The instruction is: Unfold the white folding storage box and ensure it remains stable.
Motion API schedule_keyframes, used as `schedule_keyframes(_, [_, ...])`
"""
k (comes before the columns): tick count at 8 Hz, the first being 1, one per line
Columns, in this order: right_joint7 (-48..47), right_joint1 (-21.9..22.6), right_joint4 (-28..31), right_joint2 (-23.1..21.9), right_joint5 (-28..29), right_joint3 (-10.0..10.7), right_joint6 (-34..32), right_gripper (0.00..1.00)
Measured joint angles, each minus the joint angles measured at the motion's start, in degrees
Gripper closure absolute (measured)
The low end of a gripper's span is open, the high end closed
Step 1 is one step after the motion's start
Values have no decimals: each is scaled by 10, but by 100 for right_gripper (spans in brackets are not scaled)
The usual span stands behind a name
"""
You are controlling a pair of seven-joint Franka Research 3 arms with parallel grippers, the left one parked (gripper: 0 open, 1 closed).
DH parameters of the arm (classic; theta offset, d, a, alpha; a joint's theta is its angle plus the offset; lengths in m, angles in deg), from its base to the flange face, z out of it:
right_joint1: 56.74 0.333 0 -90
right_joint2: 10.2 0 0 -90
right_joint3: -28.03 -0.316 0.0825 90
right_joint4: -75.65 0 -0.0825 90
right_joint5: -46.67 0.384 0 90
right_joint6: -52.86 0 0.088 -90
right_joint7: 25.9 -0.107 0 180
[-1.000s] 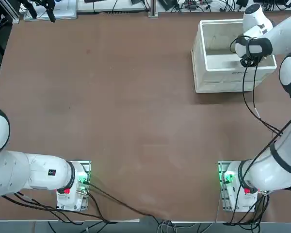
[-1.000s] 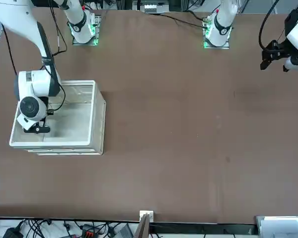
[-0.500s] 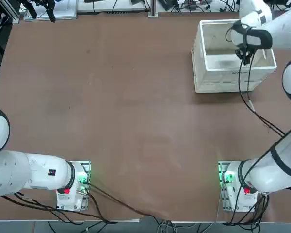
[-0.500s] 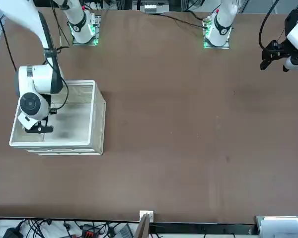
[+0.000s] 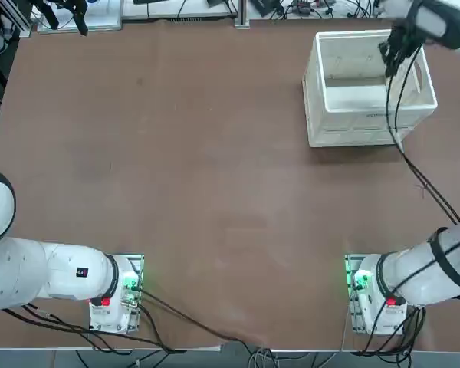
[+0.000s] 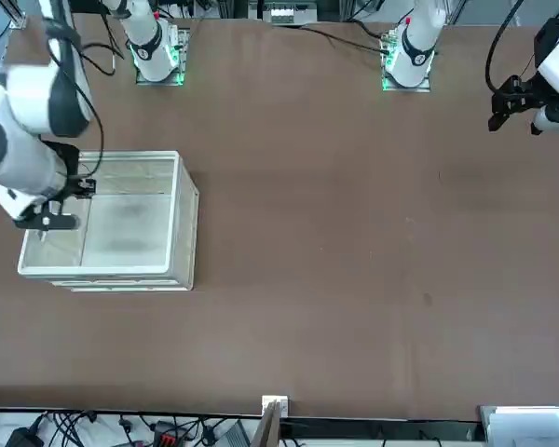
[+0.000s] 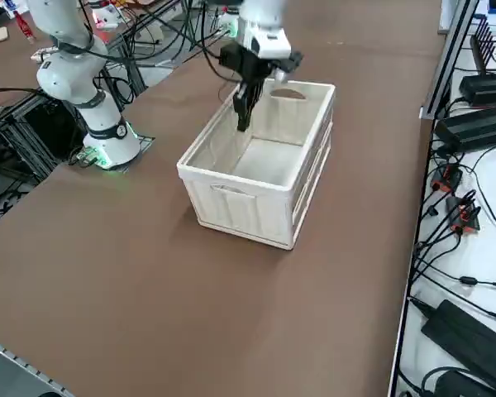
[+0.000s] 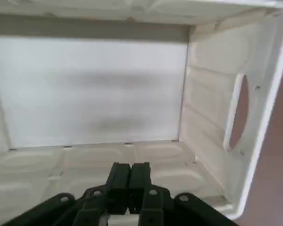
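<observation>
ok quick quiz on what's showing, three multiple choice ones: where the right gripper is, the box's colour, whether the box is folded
1. Where is the right gripper?
a) over the box
b) by the parked arm
c) under the table
2. What colour is the box?
a) blue
b) white
c) red
3. How does the box stand?
a) folded flat
b) on its side
c) walls up

1 a: the right gripper, fingers shut, looks down at the inside of the box.
2 b: its walls and rim are white against the brown table.
3 c: its walls rise around a flat floor.
</observation>
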Motion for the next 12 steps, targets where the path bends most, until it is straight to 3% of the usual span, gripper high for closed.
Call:
schedule_keyframes(3, [5,-1,-116,-2,54,3,-80,85])
schedule_keyframes(5, [5,-5,-171,-6,71,7,-120,49])
schedule_keyframes(8, [5,-7,-186,-43,73,5,-136,0])
schedule_keyframes(10, [2,-20,-178,-70,74,-5,-145,0])
schedule_keyframes(12, [3,-72,-132,-106,74,-53,-144,0])
